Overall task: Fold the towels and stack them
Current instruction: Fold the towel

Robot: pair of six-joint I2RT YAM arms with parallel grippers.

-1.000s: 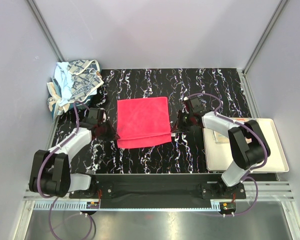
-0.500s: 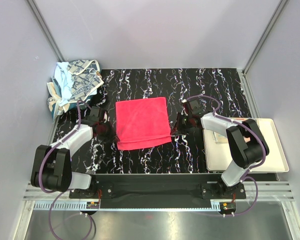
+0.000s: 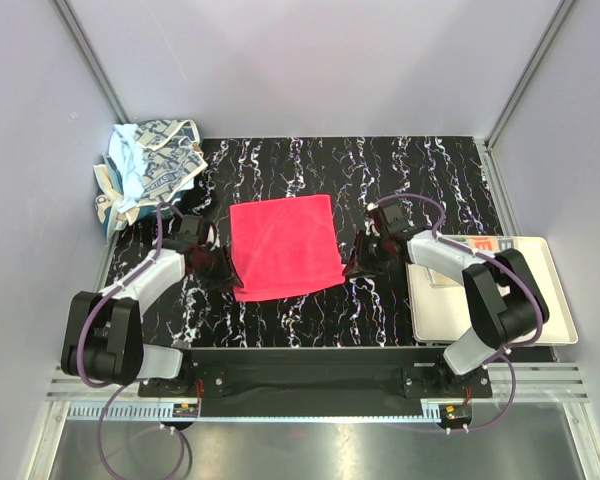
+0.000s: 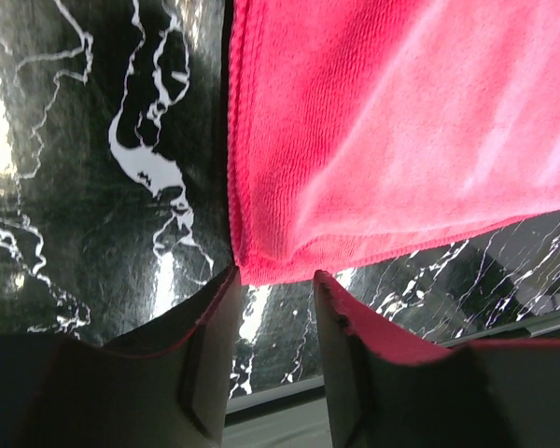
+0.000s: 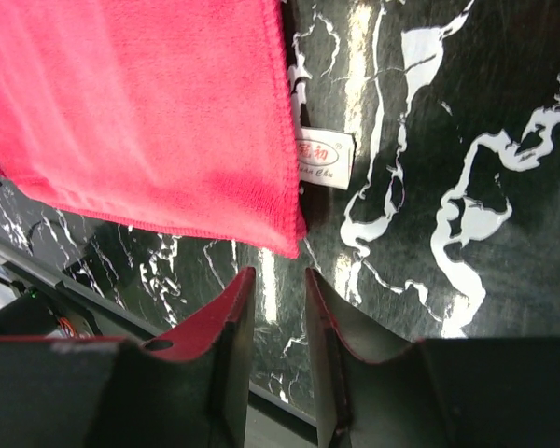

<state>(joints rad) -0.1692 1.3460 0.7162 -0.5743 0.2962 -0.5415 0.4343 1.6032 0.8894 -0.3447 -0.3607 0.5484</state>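
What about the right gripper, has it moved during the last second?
Yes, a little. In the top view the right gripper has come toward the near edge of the table, judged against the fixed cream tray.

Pale lilac walls [image 3: 310,60] are closing in the black, white-veined table [image 3: 380,170] on three sides. Aluminium posts [image 3: 90,55] are slanting up from its two far corners. Overhead light is glaring off the glossy tabletop in bright streaks, and a brushed-metal ledge [image 3: 310,450] is shining dully below the near edge.
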